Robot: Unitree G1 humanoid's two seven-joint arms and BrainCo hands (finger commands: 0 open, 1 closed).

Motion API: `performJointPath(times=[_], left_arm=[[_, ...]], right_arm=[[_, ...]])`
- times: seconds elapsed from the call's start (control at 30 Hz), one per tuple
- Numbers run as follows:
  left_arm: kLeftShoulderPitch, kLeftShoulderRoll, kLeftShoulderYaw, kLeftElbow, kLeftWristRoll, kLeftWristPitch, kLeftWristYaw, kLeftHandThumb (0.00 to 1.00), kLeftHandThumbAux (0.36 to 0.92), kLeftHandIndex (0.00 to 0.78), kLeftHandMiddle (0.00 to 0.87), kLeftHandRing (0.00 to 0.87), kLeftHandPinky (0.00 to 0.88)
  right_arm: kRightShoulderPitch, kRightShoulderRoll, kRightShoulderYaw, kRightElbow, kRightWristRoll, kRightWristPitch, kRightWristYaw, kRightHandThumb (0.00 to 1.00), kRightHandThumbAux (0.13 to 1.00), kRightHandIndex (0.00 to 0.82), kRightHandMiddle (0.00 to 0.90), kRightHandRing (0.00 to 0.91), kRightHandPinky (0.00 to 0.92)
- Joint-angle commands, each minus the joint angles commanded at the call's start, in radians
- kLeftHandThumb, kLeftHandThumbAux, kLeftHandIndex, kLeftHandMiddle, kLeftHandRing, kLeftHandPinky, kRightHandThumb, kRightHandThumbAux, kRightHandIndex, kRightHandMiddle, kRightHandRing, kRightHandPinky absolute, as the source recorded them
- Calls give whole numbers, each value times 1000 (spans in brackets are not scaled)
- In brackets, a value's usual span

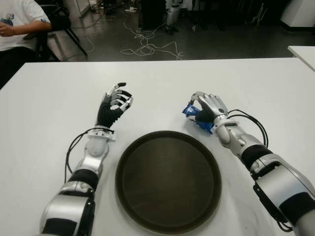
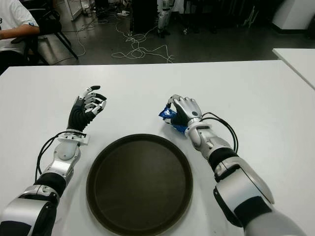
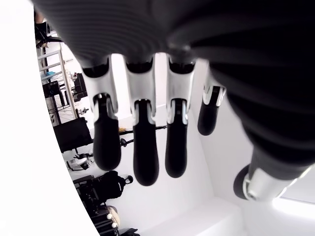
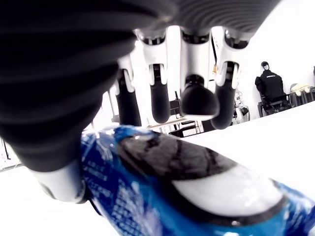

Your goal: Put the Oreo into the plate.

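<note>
Right hand [image 1: 209, 110] fingers wrap the Oreo [image 1: 193, 114] pack just beyond the plate [image 1: 168, 181] rim. Light, crinkly, slippery wrapper, crushable contents: grip mid-pack. Left hand [image 1: 115, 103] left of the plate, fingers loosely apart, empty.

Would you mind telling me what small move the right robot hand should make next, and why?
Probably lift and carry leftward over the plate. The right robot hand is closed around the blue Oreo packet just beyond the plate's far right rim, and nothing lies in the plate. The left robot hand is open beside the plate's far left.
</note>
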Motion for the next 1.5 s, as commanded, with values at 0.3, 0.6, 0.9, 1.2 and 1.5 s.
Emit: performJointPath(times=[0.3,0.6,0.9,1.2,1.5], left_arm=[[-1,-3,3,1,-6,7,-4,382,628,242,432,497,551],[-1,-4,2,1,-5,5,-3,376,624,228,422,493,551],[-3,0,-3,2,4,7,2,346,624,230,442,503,558],[-6,-1,-2,5,-1,17,-5,358,621,235,433,505,561],[-6,0,0,4,-4,23,-11,385,611,227,427,493,552]], right_arm=[[0,-6,8,-5,-12,2,-19,718,709,440,818,820,801],[-1,-8,5,-7,-10,4,-37,720,709,440,831,832,813],[-9,-17,13,-17,-26,8,-98,722,709,440,834,837,820],[-16,-44,8,-52,-32,22,-167,720,709,440,831,833,813],[-8,-66,-5,-114,-27,46,-167,716,709,439,802,808,788]])
